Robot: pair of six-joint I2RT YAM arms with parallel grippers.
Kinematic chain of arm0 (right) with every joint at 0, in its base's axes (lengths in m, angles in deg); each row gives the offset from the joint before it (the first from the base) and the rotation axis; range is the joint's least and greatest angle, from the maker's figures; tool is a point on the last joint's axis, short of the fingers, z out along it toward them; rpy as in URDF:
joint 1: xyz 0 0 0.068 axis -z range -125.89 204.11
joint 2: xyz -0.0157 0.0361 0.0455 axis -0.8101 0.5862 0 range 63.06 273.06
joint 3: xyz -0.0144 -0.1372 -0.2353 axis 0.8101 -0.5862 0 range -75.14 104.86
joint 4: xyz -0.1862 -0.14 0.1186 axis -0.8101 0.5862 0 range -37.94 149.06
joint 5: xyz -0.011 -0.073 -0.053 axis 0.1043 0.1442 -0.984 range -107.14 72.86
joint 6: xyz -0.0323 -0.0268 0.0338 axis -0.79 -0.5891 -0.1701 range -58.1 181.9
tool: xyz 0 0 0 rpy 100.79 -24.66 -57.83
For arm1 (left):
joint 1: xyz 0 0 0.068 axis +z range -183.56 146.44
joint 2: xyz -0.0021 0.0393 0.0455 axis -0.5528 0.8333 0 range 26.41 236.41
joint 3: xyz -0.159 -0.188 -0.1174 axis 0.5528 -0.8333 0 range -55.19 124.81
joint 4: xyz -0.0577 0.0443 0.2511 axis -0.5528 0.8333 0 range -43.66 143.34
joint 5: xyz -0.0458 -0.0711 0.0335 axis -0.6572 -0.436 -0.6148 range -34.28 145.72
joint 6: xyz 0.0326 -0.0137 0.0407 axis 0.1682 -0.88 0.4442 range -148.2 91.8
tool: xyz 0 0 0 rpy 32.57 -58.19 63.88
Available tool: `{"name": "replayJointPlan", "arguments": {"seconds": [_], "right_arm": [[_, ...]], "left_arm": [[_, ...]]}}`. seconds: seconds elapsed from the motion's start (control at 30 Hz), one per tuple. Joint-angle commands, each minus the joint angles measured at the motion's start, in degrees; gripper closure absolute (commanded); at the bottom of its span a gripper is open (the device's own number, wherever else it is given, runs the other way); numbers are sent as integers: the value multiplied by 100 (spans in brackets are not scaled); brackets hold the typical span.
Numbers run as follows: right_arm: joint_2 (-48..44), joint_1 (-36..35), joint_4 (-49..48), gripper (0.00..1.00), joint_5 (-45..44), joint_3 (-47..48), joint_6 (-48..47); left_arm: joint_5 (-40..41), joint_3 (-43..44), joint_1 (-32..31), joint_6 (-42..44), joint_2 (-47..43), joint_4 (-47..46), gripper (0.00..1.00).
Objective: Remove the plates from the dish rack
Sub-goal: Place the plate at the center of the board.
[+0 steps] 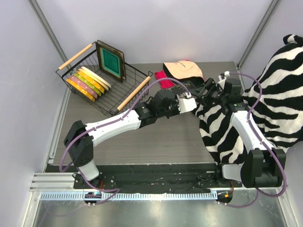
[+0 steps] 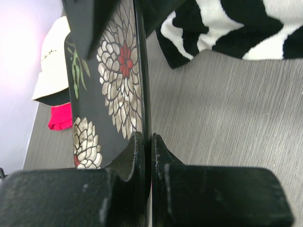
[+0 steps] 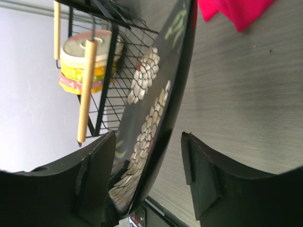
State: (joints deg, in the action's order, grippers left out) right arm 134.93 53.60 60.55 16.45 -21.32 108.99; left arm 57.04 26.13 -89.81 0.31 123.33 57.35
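Grey wood-grain tabletop (image 1: 156,137) is seen beneath a dark plate with pale and red flowers (image 2: 118,71), held on edge at centre, clamped tight by the left gripper (image 2: 147,141). Its rim is straddled by the right gripper (image 3: 147,139), jaws parted. At ten o'clock a black wire dish rack (image 1: 134,93) with round coloured plates (image 1: 89,81) is stood.

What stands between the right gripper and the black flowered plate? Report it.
Nothing visible does. The right gripper has its open jaws straddling the rim of the black flowered plate, with a gap showing on one side. The left gripper is shut on the same plate.
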Motion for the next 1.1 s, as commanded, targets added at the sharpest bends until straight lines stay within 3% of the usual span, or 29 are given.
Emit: {"name": "replayJointPlan", "arguments": {"seconds": [0.0, 0.13, 0.37, 0.43, 0.53, 0.57, 0.63, 0.67, 0.77, 0.97, 1.07], "right_arm": [[151, -116, -409, 39, 245, -258, 54], [300, -124, -699, 53, 368, -442, 142], [380, -133, -1042, 99, 368, -750, 125], [345, -124, -1209, 100, 359, -847, 90], [266, -133, -1727, 99, 482, -1145, 203], [239, -125, -1902, 100, 509, -1329, 265], [117, -125, -2456, 99, 535, -1514, 493], [81, -124, -2632, 99, 527, -1698, 564], [-138, -124, -3142, 100, 334, -2015, 792], [-490, -186, -4092, 99, -227, -2657, 1223], [-525, -414, -4486, 99, -623, -2964, 1346]], "left_arm": [[149, -28, -44, 550, -165, -1381, 100], [201, -248, -97, 743, -183, -1679, 100], [675, -634, -185, 376, -174, -2093, 100], [781, -766, -185, 121, -209, -2251, 100], [834, -960, -176, -345, -279, -2375, 91], [835, -1004, -185, -451, -297, -2375, 80], [852, -1048, -185, -732, -323, -2297, 72], [852, -1065, -185, -811, -367, -2252, 60], [852, -1171, -185, -1154, -542, -2147, 37], [677, -1451, -115, -1971, -1008, -1760, 20], [371, -1644, 288, -2823, -1465, -1453, 16]]}}
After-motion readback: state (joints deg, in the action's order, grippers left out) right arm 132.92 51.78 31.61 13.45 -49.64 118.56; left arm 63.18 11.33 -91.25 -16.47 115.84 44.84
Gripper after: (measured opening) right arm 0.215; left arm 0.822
